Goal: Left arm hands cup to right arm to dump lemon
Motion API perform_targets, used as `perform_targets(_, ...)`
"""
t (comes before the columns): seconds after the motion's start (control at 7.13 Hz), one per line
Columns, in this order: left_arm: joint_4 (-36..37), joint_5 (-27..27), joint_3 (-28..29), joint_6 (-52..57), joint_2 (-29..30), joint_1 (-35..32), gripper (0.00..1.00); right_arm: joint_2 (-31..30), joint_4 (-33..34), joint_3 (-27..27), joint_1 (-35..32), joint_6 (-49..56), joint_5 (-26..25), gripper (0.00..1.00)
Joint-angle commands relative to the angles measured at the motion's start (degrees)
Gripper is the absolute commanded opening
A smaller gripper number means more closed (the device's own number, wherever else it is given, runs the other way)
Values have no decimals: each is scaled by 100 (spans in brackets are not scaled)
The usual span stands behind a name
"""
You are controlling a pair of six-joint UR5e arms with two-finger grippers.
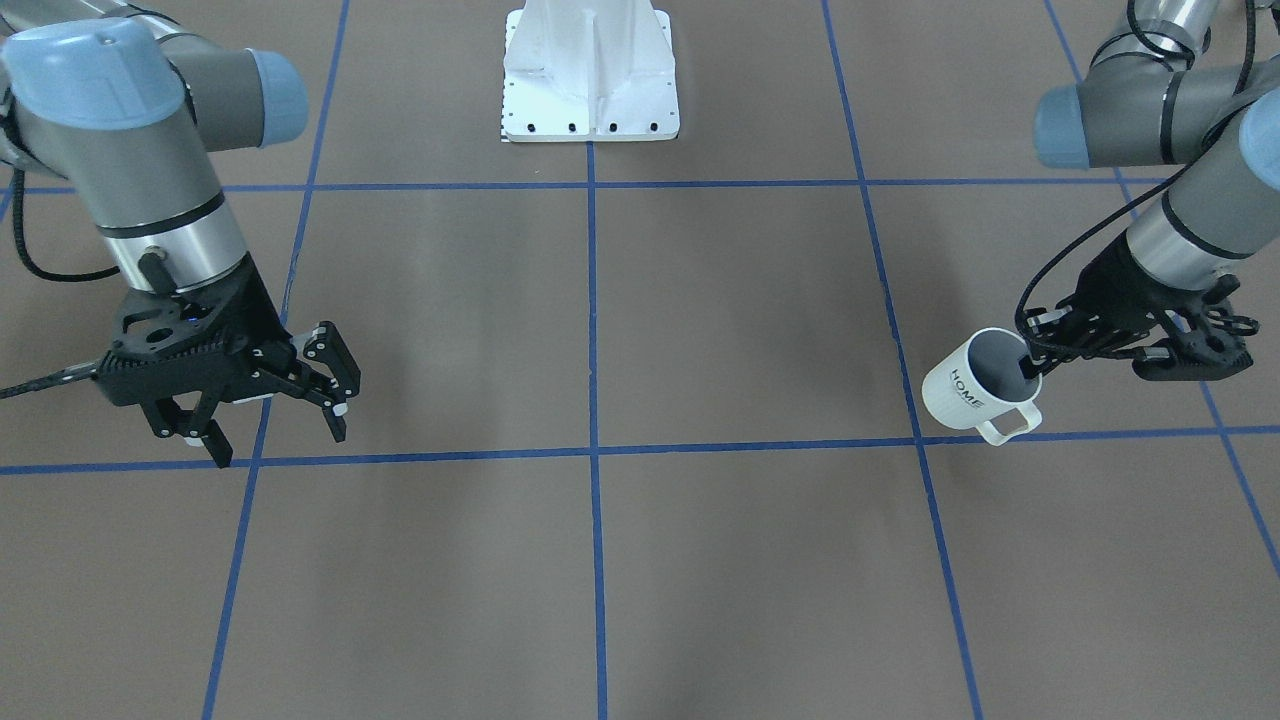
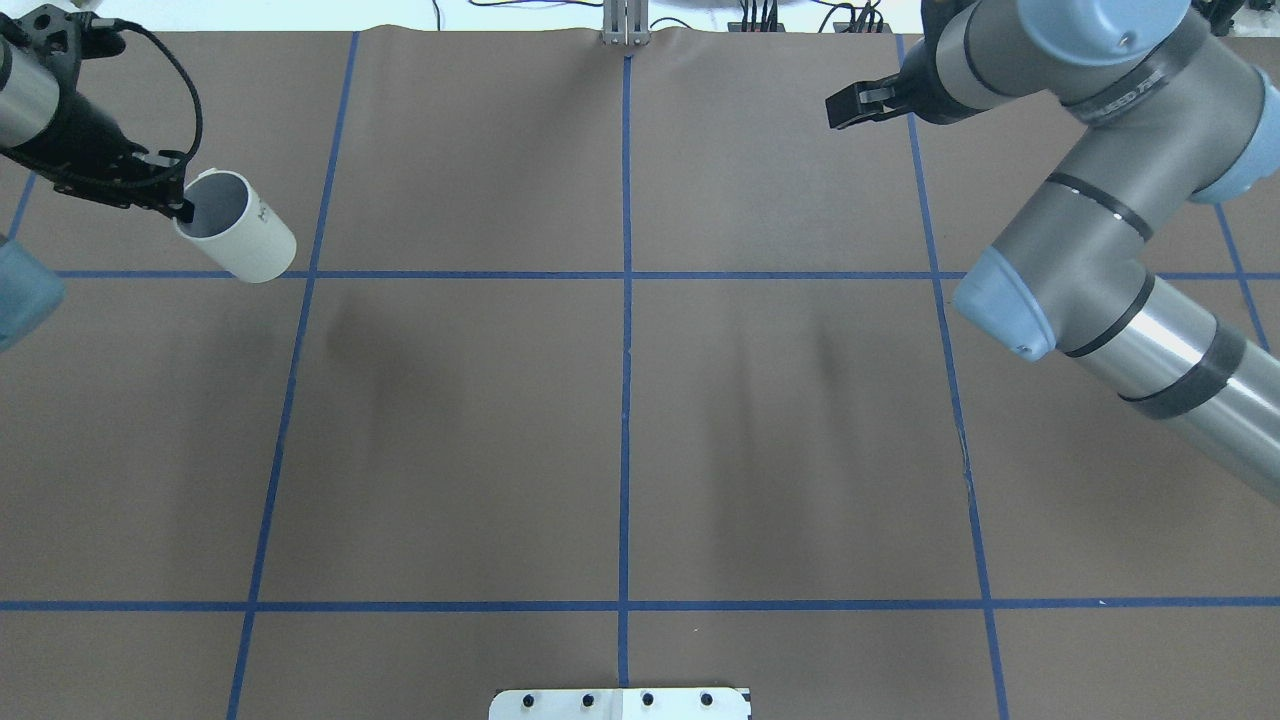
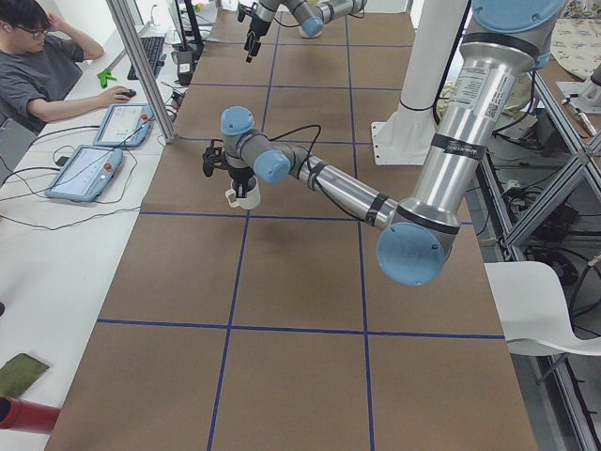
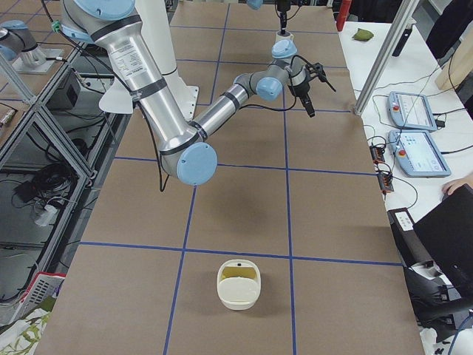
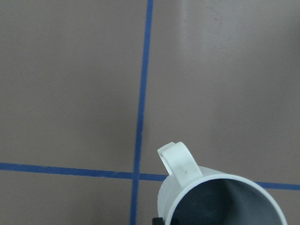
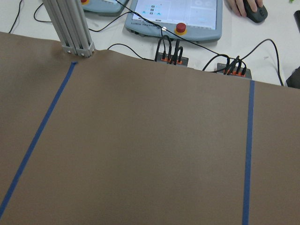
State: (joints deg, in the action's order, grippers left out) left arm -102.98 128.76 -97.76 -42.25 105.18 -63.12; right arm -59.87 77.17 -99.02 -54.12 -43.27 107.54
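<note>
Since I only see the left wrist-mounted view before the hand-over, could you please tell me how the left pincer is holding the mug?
Observer: The left pincer is shut on the mug, gripping its rim with one finger inside and one outside; the mug hangs tilted.
Operator: Thank you. Is the right pincer ready to receive it?
Observer: The right pincer is open and empty, on the other side of the table from the mug.
Operator: Is there a container to tip the mug into?
Observer: The exterior right view shows a white tub with a yellowish inside, standing on the table near the robot's right end.
</note>
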Motion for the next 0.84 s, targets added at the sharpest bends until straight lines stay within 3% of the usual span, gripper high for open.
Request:
perform_targets(0.0,-527,-290,194,910,-689,-16,0,-435,193,23,-607,1154,881,100)
perform_targets(0.28,-1177,-299,563,999,-936,-16,0,-561,675,23,-1142,1505,1581,100)
perform_targets(0.56,-1321,-290,582,991,-1043,-16,0,-771,685,23,-1373,1978,1752,100)
perform_targets(0.7,-1321,-273,582,991,-1043,-16,16,-807,686,31,-1382,1980,1752,100)
